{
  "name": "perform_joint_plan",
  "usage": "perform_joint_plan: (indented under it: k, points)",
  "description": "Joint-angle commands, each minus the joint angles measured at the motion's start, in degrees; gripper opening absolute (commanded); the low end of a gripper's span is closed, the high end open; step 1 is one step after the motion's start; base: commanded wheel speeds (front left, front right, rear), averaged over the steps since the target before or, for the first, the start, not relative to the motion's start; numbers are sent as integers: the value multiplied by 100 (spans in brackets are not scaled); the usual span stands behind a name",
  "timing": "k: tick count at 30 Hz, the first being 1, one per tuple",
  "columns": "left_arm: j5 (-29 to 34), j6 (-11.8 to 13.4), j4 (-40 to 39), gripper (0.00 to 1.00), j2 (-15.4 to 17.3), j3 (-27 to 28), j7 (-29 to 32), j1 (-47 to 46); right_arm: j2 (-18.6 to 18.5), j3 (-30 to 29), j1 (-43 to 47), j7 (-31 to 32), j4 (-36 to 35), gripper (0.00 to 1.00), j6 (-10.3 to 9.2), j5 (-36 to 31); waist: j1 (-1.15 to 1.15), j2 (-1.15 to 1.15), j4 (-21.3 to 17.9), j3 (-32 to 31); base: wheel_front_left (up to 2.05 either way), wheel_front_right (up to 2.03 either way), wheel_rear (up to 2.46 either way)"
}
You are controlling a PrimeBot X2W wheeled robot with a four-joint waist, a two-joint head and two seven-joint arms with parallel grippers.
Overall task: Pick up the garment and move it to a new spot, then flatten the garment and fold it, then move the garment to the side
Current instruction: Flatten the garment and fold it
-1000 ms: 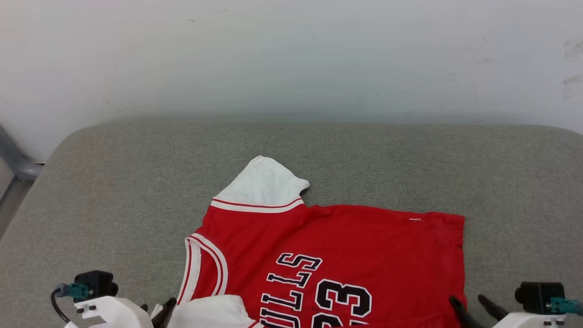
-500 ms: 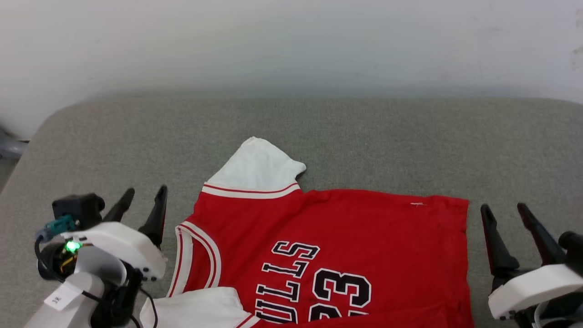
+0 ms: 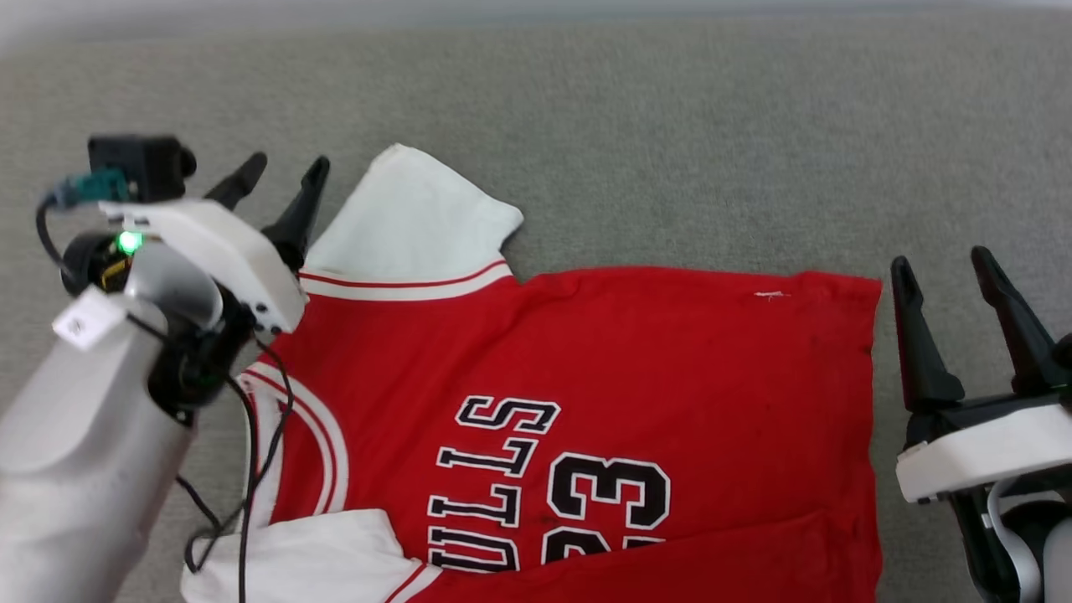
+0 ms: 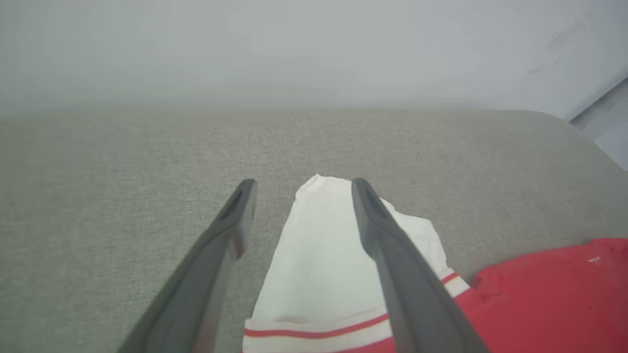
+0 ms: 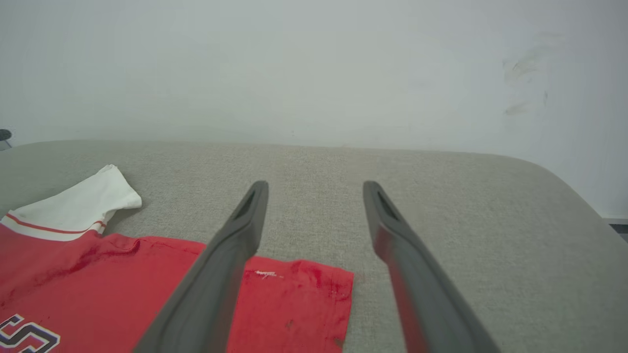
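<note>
Garment (image 3: 603, 352) on broad cushion (image 3: 670, 126); left claw (image 3: 287, 165) wide over sleeve (image 3: 410, 218) edge, right claw (image 3: 940, 260) wide beside hem (image 3: 869, 377).

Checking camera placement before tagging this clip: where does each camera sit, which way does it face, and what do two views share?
Head view: on the head, looking forward and down at the red Bulls jersey on the grey cushion; shows the open left gripper with its pale forearm, and the open right gripper.
Left wrist view: on the left wrist, looking along its fingers over the white sleeve toward the wall.
Right wrist view: on the right wrist, looking along its fingers over the hem corner.
Shared: both wrist views show that sleeve.
</note>
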Motion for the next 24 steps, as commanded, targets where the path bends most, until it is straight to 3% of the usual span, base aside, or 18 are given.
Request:
perform_joint_plan:
  k: [1, 5, 9, 16, 22, 23, 24]
  points:
    - [-63, -122, 75, 100, 22, -20, 136, -219, 49, 21, -129, -24, -18, 100, -5, -5, -1, 0, -242, 335, 0, 0, 0]
    - [-284, -485, 533, 100, 87, -168, 915, -831, 96, 90, -257, -61, 109, 100, -5, 43, -1, 0, -448, 556, 0, 0, 0]
    - [-569, -628, 937, 100, 200, -307, 1877, -1306, 143, 145, -329, -137, 263, 100, -5, 130, -1, 0, -650, 698, 0, 0, 0]
    - [-843, -666, 1448, 100, 464, -487, 3232, -1786, 178, 225, -380, -304, 527, 100, -5, 300, -1, 0, -968, 946, 0, 0, 0]
    - [-1118, -579, 1877, 100, 452, -686, 4239, -1658, 178, 228, -413, -441, 834, 100, -5, 556, -1, 0, -1133, 1075, 0, 0, 0]
    - [-1149, -562, 1920, 84, 436, -706, 4368, -1636, 180, 235, -421, -445, 881, 100, -5, 579, -1, 0, -1153, 1088, 0, 0, 0]
    - [-1139, -536, 1931, 39, 412, -747, 4421, -1614, 180, 239, -442, -465, 914, 100, -5, 618, -1, 0, -1169, 1096, 0, 0, 0]
